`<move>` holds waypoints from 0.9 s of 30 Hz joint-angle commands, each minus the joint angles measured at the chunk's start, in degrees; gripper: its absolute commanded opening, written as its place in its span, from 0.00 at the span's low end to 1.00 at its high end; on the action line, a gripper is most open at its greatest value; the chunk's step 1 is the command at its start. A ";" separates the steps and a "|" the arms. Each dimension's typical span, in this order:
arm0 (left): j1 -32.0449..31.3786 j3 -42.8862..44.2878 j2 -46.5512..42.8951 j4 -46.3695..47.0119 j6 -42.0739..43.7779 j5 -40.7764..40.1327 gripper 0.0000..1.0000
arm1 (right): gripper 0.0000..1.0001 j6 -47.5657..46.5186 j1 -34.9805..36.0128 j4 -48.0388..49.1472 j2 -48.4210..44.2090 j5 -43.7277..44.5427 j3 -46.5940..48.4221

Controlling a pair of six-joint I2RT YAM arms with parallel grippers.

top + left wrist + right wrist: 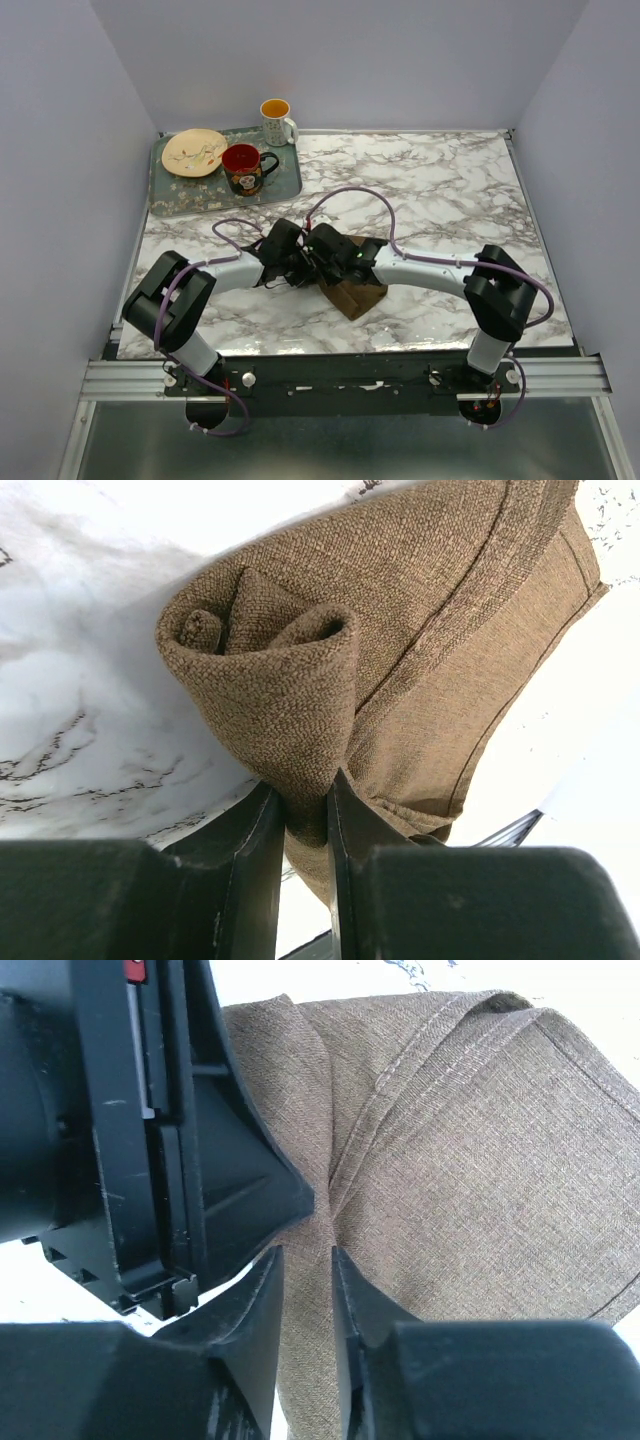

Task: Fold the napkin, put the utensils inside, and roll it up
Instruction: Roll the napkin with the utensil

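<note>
The dark brown napkin [354, 296] lies partly rolled in the middle of the marble table. In the left wrist view its rolled end [262, 670] shows a spiral, and my left gripper [305, 792] is shut on the lower fold of that roll. My right gripper [308, 1255] meets the left one over the cloth. Its jaws are closing on a bunched ridge of napkin [480, 1160], just below the left gripper's finger [230, 1170]. From above, both grippers [308, 268] crowd the napkin's left end. No utensils are in sight.
A grey-green tray [172, 203] stands at the back left with a patterned plate [195, 152] and a red mug [243, 168]. A white mug [277, 120] with an orange inside stands at the tray's far corner. Walls close in the table's sides.
</note>
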 commanded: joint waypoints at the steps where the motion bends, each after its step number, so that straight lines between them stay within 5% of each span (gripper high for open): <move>1: -0.83 -0.92 2.82 -6.92 2.78 -2.61 0.17 | 0.30 -1.32 2.12 -1.41 0.57 -1.07 -3.25; 8: -0.83 -0.92 3.09 -6.66 2.78 -2.44 0.16 | 0.17 0.61 2.21 1.13 -3.11 -3.44 -6.32; 27: -0.83 -1.80 2.21 -6.13 2.52 -2.26 0.16 | 0.41 -0.61 2.12 4.84 1.88 -4.77 -10.02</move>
